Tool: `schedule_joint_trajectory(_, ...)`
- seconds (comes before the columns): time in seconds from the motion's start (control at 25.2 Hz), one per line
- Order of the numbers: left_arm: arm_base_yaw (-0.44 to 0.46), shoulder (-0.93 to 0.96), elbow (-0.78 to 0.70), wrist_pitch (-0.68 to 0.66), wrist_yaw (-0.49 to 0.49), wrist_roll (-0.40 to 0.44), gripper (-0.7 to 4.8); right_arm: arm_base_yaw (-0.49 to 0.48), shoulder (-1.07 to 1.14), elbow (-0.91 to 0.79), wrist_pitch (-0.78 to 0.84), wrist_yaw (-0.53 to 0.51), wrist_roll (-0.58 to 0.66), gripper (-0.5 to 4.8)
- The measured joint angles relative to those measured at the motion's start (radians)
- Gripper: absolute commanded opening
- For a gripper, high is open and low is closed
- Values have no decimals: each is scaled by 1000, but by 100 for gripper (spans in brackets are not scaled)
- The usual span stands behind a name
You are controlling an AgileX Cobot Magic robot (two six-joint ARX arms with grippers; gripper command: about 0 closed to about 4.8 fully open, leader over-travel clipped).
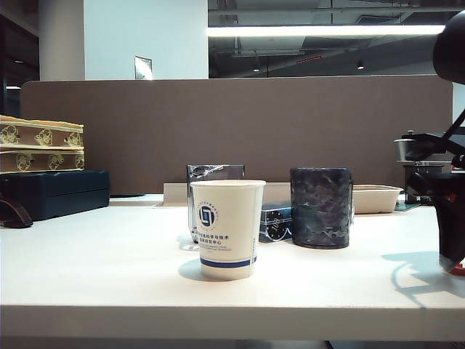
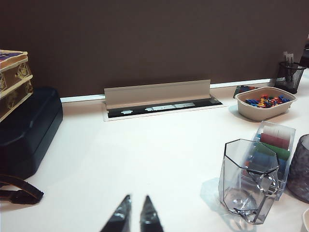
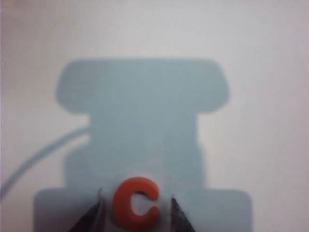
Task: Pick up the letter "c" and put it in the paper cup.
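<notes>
The red-orange letter "c" (image 3: 136, 203) lies flat on the white table. My right gripper (image 3: 136, 209) is open and low over it, one fingertip on each side, with a narrow gap between each tip and the letter. In the exterior view that gripper (image 1: 452, 265) stands at the table's far right, and a sliver of the letter "c" (image 1: 458, 270) shows at its tip. The white paper cup (image 1: 227, 229) with the blue logo stands upright in the middle, well to the left of it. My left gripper (image 2: 136, 205) hovers shut and empty over bare table.
A dark mottled holder (image 1: 321, 207) stands just right of and behind the cup. A clear faceted glass (image 2: 248, 179), a small card box (image 2: 276, 142), a beige tray of coloured letters (image 2: 264, 102) and a black mesh holder (image 2: 289, 75) sit nearby. A dark case (image 1: 54, 193) lies at left.
</notes>
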Motion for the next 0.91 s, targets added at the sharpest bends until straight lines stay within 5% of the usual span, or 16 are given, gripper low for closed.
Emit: schedule_joint_trajectory(0.91, -12, -1, 0, 12, 2, 0, 26, 0, 29, 6, 19, -18, -6, 116)
